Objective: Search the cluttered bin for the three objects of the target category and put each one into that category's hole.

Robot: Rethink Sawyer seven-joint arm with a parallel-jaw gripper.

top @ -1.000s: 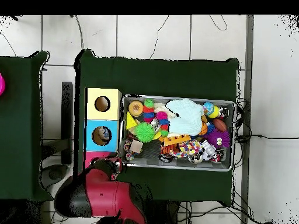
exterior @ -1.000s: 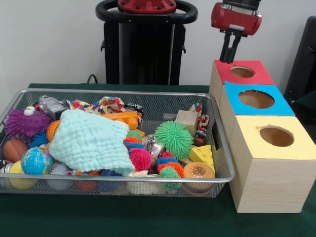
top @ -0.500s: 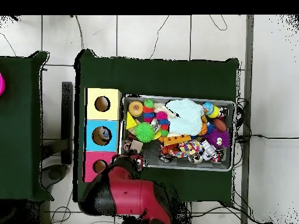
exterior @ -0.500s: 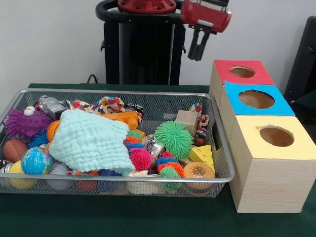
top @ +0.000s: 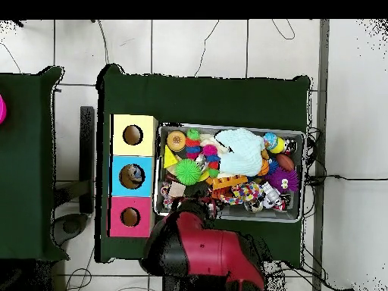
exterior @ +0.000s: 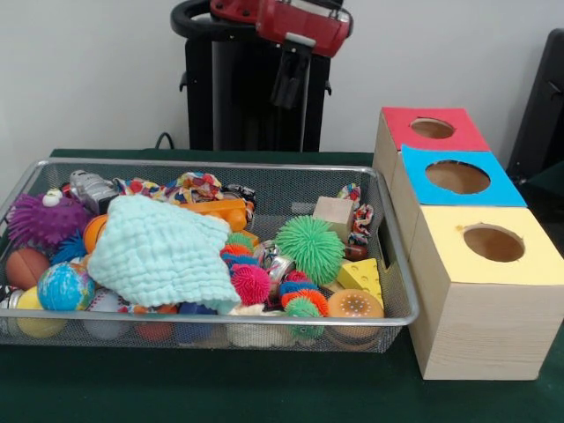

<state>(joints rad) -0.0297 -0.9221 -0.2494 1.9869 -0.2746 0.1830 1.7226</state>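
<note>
The silver wire-mesh bin (exterior: 394,256) sits on the green table, packed with toys; it also shows in the overhead view (top: 227,127). My gripper (exterior: 287,95) hangs high above the bin's far rim, left of the boxes, closed and holding nothing. In the overhead view the red arm (top: 201,250) covers the gripper at the bin's lower left corner. Three wooden boxes stand to the right of the bin: red top (exterior: 463,137), blue top (exterior: 504,187), yellow top (exterior: 533,262), each with a round hole.
In the bin lie a mint cloth (exterior: 159,251), a green spiky ball (exterior: 308,247), a cheese wedge (exterior: 361,275), a wooden block (exterior: 333,214), a globe ball (exterior: 63,286) and a purple spiky ball (exterior: 40,218). The black pedestal (exterior: 256,79) stands behind.
My gripper has swung from above the red box leftward to above the bin's far rim. Nothing in the bin has moved.
</note>
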